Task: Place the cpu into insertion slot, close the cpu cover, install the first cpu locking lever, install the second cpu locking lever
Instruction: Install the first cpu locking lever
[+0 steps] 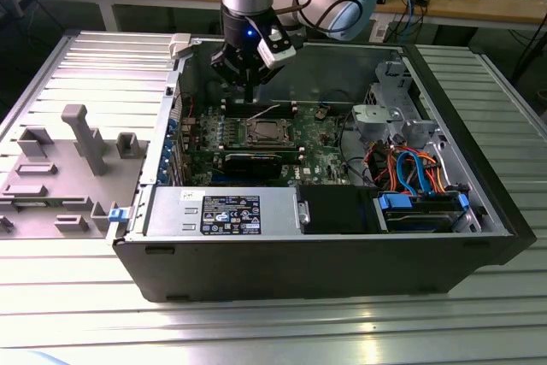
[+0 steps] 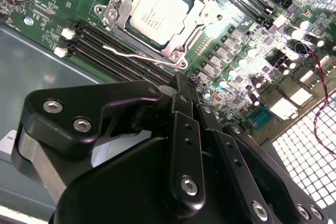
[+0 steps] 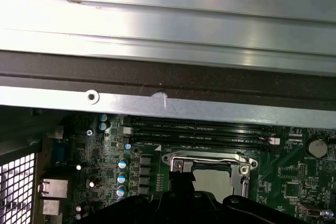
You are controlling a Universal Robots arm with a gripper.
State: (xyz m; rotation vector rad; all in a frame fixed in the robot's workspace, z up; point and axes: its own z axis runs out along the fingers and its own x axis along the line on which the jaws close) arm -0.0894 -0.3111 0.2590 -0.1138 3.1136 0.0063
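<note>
Grey plastic fixtures (image 1: 77, 138) stand on the ribbed metal table at the exterior view's left, beside the open computer case (image 1: 299, 262).

Inside the case, on the green board, the gripper (image 1: 248, 83) hangs over the far edge of the socket. It is above the board and touches nothing. In the second wrist view the gripper (image 2: 185, 82) has its jaws drawn together to a point with nothing between them, so it is clenched and empty.

Just near of it, the cpu (image 2: 157, 11) already sits in the insertion slot (image 2: 176, 56), pale face up. The cpu cover (image 2: 201, 19) lies down around it, framing the chip. The first two steps look done.

A thin wire locking lever (image 2: 134, 55) runs along the socket's side, between it and the memory slots (image 2: 100, 40). Its bent end seems to lie free rather than tucked under a catch, though I cannot be sure. I judge the lever work to be the step in hand. It calls for a firm, narrow push on that wire, down and sideways under its hook, without scraping the board. The state of the other lever cannot be told.

Further right in the case sit the drive bays with blue and orange cables (image 1: 410, 168).
</note>
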